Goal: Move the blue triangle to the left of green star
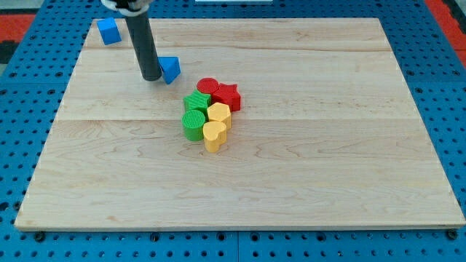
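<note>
The blue triangle (170, 69) lies on the wooden board, up and to the left of the cluster. The green star (196, 102) sits at the cluster's upper left, touching the blocks around it. My tip (151, 77) rests on the board just left of the blue triangle, touching or nearly touching its left side. The rod rises from there toward the view's top.
A blue cube (108, 30) sits near the board's top left corner. The cluster holds a red cylinder (208, 86), a red star (227, 94), a green cylinder (193, 124), a yellow hexagon-like block (219, 114) and a yellow heart (213, 135). The wooden board (328, 145) lies on a blue pegboard.
</note>
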`<state>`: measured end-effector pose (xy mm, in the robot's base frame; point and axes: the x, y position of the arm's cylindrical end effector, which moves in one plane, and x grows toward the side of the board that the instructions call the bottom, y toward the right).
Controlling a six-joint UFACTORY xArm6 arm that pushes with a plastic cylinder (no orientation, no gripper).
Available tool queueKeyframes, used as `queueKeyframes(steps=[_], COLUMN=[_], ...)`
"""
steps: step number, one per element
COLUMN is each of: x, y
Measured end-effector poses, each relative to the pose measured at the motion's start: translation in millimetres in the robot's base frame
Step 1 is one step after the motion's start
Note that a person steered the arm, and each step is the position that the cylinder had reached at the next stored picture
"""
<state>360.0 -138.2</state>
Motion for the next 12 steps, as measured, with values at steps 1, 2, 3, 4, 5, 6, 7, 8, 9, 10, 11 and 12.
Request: queueKeyframes(steps=[1, 2, 3, 4, 5, 6, 7, 8, 9, 10, 11, 12], x=[-12, -60, -57, -27, -5, -22, -17, -3, 27, 43, 41, -6], y=[-39, -52, 34, 39, 32, 4, -28, -28, -14, -1, -35, -62])
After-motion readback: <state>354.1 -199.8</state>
